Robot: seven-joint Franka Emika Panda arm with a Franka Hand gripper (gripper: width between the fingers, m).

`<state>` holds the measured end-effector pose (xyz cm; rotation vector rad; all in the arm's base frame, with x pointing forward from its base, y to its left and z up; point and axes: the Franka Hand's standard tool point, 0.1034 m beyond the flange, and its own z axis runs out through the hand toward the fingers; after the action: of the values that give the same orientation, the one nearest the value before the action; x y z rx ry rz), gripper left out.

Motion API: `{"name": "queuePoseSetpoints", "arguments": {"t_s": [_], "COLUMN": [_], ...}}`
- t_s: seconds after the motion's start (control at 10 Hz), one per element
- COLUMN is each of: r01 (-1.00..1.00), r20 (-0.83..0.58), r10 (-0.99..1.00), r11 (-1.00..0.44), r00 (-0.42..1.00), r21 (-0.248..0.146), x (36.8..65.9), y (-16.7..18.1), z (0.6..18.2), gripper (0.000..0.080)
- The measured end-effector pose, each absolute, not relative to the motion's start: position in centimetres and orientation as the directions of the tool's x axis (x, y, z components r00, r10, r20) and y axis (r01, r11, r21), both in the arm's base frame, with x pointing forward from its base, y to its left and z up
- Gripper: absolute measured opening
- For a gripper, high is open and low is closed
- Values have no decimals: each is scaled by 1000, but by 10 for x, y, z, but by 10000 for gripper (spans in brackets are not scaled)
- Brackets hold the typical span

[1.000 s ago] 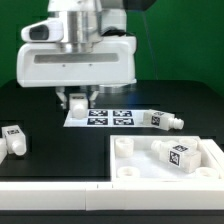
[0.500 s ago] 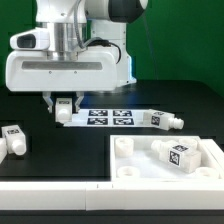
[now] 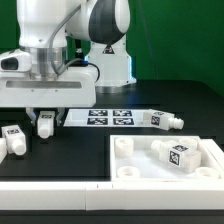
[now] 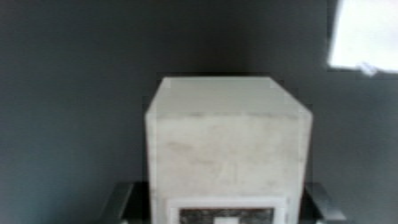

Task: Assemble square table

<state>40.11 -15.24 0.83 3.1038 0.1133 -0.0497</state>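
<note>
Near the bench's (image 3: 75,142) edge on the exterior view's left, our part-closed claw (image 3: 46,120) grips a table leg (image 4: 228,140), just beside a second leg (image 3: 12,138).

I see a plain green wall (image 3: 180,40) behind the black tabletop (image 3: 197,103). The tabletop is flat and dark up to its back edge. The light looks even.

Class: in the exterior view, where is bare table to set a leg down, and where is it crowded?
Bare: the black table between the marker board, the top and the front bar. Crowded: the exterior view's left, where the gripper holds a leg beside a loose leg.
</note>
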Motion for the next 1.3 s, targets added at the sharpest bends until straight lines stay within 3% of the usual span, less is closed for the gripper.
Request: {"name": "queuePoseSetpoints", "arguments": {"t_s": [0.1,0.2,0.3,0.5,0.6,0.8,1.3], "r01": [76,75,78,100,117,204,217], "r20": [-33,-33,-31,-24,-21,-1,1], "r10": [75,74,77,100,118,204,217], "r11": [-997,-997,-996,-995,-993,-979,-976], "r00": [997,997,997,995,993,979,976], "r21": [35,35,35,3,-16,-10,-5], "x": [402,401,403,420,436,475,481], "y": [-152,-152,-151,-131,-118,-84,-73], "z": [8,8,9,33,52,81,81], "gripper": [263,345,345,614,614,647,649]}}
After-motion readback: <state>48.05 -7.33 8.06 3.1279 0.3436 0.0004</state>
